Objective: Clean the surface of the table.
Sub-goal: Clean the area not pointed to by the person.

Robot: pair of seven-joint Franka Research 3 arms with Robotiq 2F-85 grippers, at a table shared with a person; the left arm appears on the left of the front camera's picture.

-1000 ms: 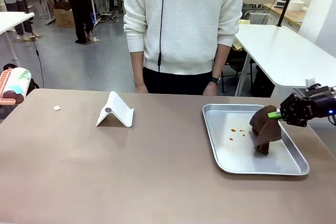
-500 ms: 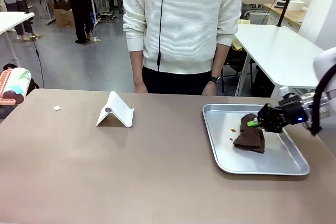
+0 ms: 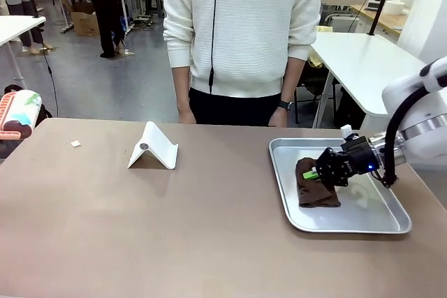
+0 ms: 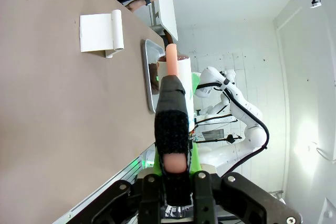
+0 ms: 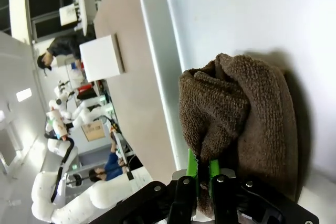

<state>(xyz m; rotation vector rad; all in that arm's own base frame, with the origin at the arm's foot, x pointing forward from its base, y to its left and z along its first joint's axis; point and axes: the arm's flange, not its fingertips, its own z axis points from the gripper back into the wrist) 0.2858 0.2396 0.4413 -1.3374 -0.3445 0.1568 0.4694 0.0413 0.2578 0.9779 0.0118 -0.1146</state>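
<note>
On the tray (image 3: pixel 349 229) at the table's (image 3: pixel 174 228) right end, right gripper (image 3: pixel 316 174) pinches a brown cloth (image 3: pixel 311 193), table's long axis running left-right, left gripper (image 4: pixel 176 157) closed around a roller (image 4: pixel 173 95).

Dragging the crumpled dark-brown terry cloth (image 3: pixel 318 193) leftward across the shiny rectangular metal tray (image 3: pixel 370 218) with the clamped right end effector (image 3: pixel 314 174), now covering the small orange spots showing a second ago.
</note>
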